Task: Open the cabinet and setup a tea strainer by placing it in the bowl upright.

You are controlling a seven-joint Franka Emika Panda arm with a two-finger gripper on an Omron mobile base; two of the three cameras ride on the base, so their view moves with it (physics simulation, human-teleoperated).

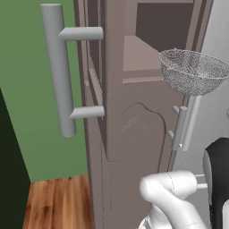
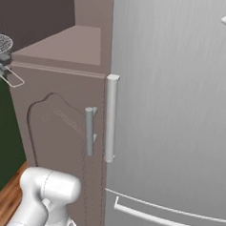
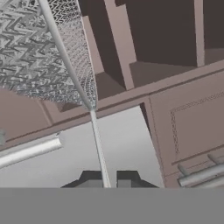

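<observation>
The tall brown-mauve cabinet point(image 1: 134, 129) has its upper door point(image 1: 95, 85) swung open toward me, the long grey bar handle point(image 1: 60, 71) on its outer face. The bare shelf point(image 1: 141, 53) inside is exposed. The tea strainer point(image 1: 193, 71), a silvery mesh basket, hangs in the air in front of the opening, right of the shelf. It also shows at the left edge point(image 2: 2, 45) of the right base view. In the hand view its mesh point(image 3: 39, 52) is at upper left, and its thin wire handle point(image 3: 98, 144) runs down between my gripper's point(image 3: 107, 180) shut fingertips. The bowl is out of view.
A lower cabinet door with a carved panel and a short grey handle point(image 1: 180, 127) sits below the shelf. A steel fridge point(image 2: 181, 115) with a long vertical handle point(image 2: 110, 117) stands right of the cabinet. A green wall point(image 1: 27, 112) and wood floor point(image 1: 58, 201) lie to the left.
</observation>
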